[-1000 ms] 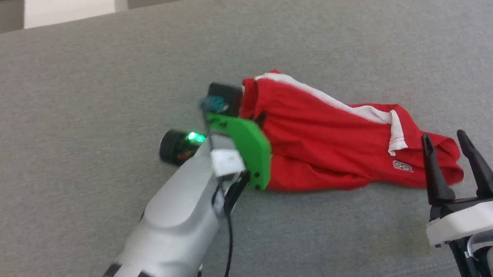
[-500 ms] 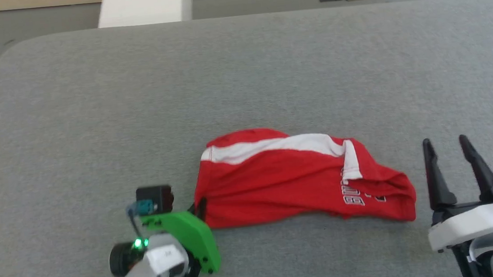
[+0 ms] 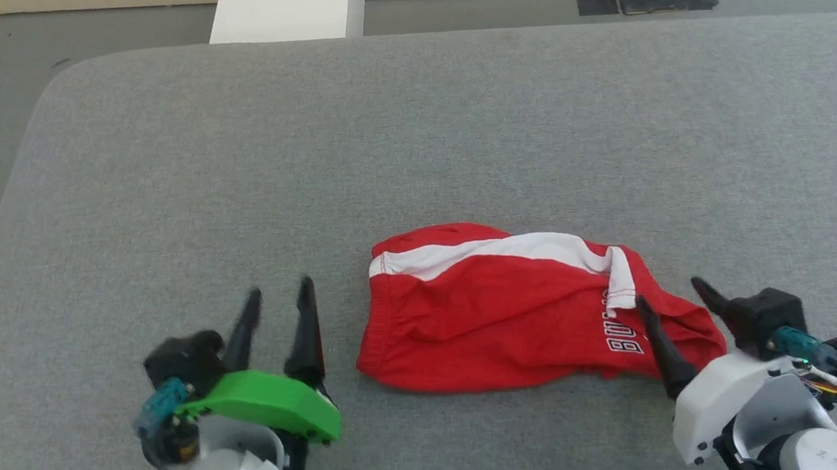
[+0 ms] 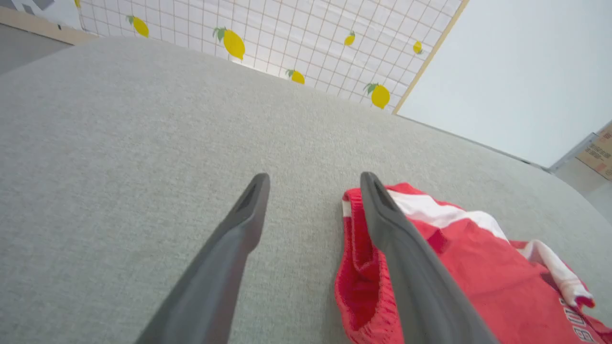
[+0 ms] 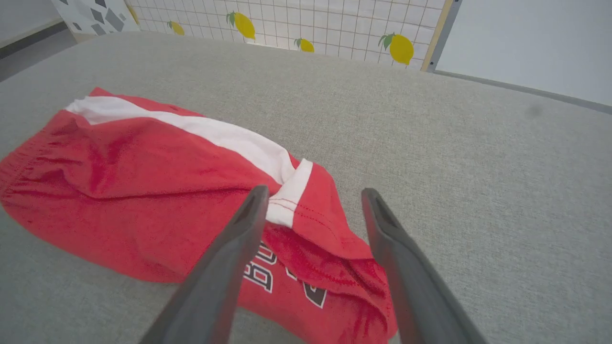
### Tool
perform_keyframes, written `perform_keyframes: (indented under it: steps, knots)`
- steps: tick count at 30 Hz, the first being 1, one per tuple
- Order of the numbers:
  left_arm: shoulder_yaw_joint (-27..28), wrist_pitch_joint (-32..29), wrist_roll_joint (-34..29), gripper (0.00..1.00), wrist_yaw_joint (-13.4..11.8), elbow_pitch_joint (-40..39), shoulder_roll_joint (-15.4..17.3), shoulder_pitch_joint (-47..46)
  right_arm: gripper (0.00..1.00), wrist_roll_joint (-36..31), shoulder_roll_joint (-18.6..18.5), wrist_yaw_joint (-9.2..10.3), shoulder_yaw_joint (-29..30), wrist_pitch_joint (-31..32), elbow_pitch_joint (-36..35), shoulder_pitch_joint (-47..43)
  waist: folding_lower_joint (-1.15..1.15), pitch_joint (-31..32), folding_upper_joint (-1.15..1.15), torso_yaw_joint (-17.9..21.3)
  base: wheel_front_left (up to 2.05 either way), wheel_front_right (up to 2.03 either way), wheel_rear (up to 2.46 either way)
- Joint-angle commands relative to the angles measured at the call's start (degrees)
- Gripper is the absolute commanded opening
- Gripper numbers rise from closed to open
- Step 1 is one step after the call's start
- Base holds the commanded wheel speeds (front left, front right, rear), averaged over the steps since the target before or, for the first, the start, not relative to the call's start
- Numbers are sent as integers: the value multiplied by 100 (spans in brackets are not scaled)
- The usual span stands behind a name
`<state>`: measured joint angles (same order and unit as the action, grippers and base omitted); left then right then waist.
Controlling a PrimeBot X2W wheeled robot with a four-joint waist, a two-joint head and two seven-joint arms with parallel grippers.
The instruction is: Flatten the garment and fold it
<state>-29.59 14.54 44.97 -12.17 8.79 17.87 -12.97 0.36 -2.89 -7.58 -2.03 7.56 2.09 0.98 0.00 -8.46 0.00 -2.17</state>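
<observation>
The left jaws stand wide apart and empty, just beside the waistband end of the red shorts (image 3: pixel 503 319). The right jaws are also spread wide, holding nothing, and sit at the printed leg end. The shorts lie rumpled, white stripe on top, between both arms on the grey worktop (image 3: pixel 452 109).

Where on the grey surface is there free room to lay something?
Beyond the red shorts, the far grey surface is bare; so is the patch left of the left claw. Crowded: the near right, where the right claw is at the shorts.
</observation>
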Motion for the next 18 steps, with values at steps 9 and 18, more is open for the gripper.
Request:
perform_keyframes:
  steps: [9, 18]
  knots:
    - [1267, 44, -1325, 100, 645, -463, -785, 448, 100, -251, 2, 9, -261, 1106, 200, 403, 0, -232, 0, -177, 0, 0, 0]
    - [1791, 45, -1821, 100, 1179, -231, -1241, 535, 0, -352, 2, 9, -107, 1446, 441, 717, 0, -315, 0, -316, 0, 0, 0]
